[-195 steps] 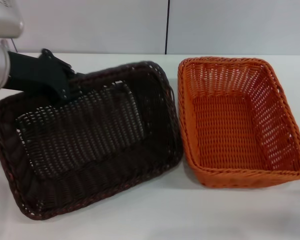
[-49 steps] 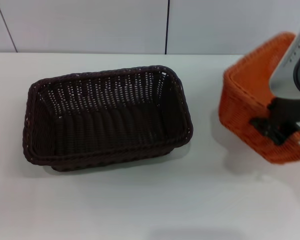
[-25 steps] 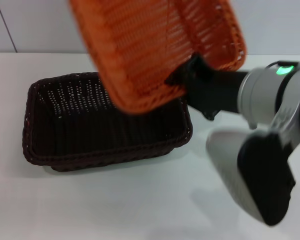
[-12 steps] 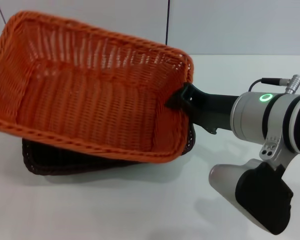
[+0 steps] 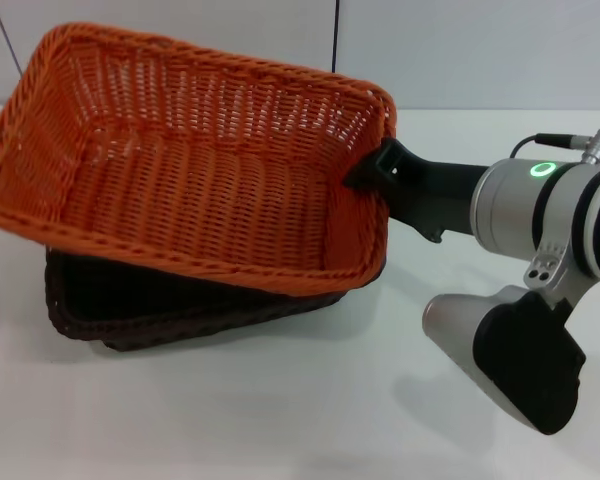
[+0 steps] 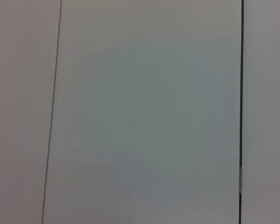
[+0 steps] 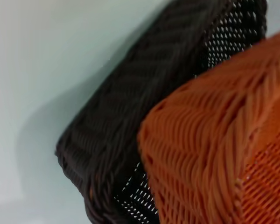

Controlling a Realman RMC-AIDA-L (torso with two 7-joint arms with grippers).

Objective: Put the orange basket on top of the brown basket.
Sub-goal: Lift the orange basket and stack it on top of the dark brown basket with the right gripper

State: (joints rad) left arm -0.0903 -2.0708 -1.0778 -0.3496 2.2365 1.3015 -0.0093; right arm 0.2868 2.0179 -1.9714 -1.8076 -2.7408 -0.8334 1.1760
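The orange basket (image 5: 190, 165) hangs tilted over the brown basket (image 5: 150, 310), covering most of it; its near long side sits low over the brown rim and its far left corner is raised. My right gripper (image 5: 372, 172) is shut on the orange basket's right short rim, with the arm reaching in from the right. In the right wrist view the orange basket's outer corner (image 7: 214, 149) overlaps the brown basket's corner (image 7: 130, 116). My left gripper is out of view; the left wrist view shows only a pale panelled wall.
The baskets stand on a white table (image 5: 280, 420) with a pale wall (image 5: 480, 50) behind. My right arm's grey and black elbow (image 5: 515, 350) hangs over the table's right front.
The orange basket was lifted from the right and swung over the brown basket; in the last half second it rose a little and shifted slightly right.
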